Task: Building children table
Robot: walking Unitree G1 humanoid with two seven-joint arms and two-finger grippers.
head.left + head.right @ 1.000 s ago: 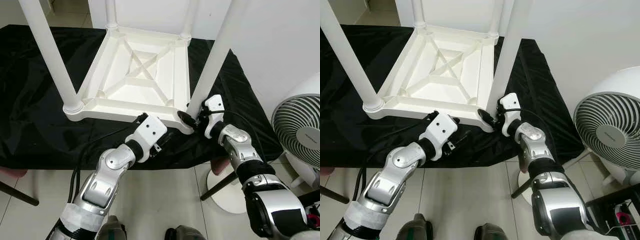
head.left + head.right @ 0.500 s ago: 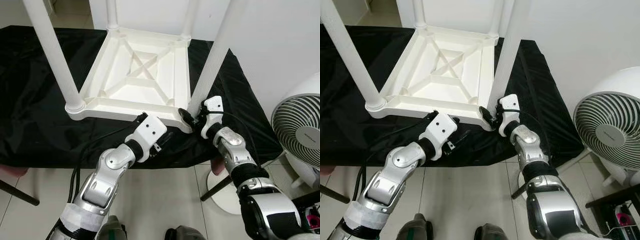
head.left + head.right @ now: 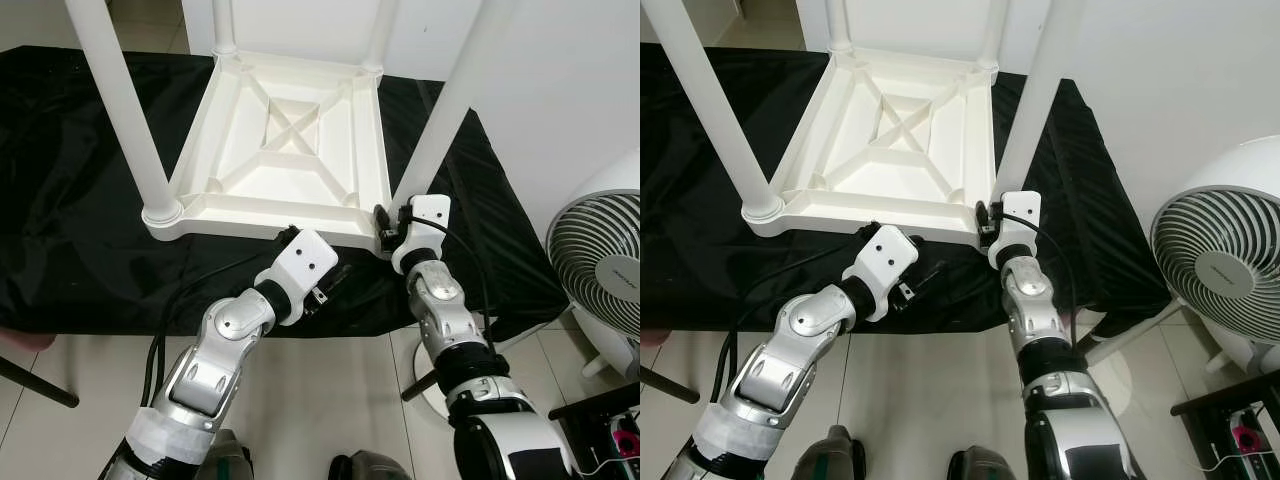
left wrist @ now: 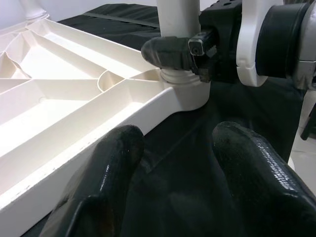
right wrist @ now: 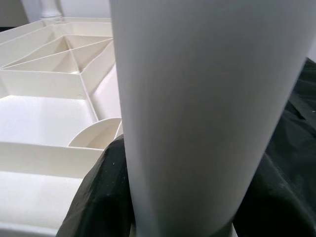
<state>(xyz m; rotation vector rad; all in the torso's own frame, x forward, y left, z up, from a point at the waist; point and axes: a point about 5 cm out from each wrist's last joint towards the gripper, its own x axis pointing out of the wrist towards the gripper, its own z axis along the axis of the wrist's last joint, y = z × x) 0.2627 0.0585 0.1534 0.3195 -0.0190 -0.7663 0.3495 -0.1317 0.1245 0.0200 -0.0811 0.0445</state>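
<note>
- White children's table [image 3: 290,140] lies upside down on a black cloth [image 3: 70,230].
- Right gripper [image 4: 185,52] clamps the near-right table leg [image 3: 440,110] at its base.
- Left gripper [image 3: 325,290] hovers just near the tabletop's near edge, fingers [image 4: 103,187] spread apart.

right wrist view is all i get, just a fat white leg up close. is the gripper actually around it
Observer: Yes. The right gripper is clamped on the near right leg just above its socket in the upturned table.
Operator: where's the other arm
Observer: The left gripper sits just off the table's near edge, over the black cloth, fingers open and holding nothing.
Operator: how many legs are in
Observer: Four legs stand at the four corners; the near left leg is seated in its collar.
Operator: anything close on my right
Observer: A white fan stands on the floor past the cloth's right end.
</note>
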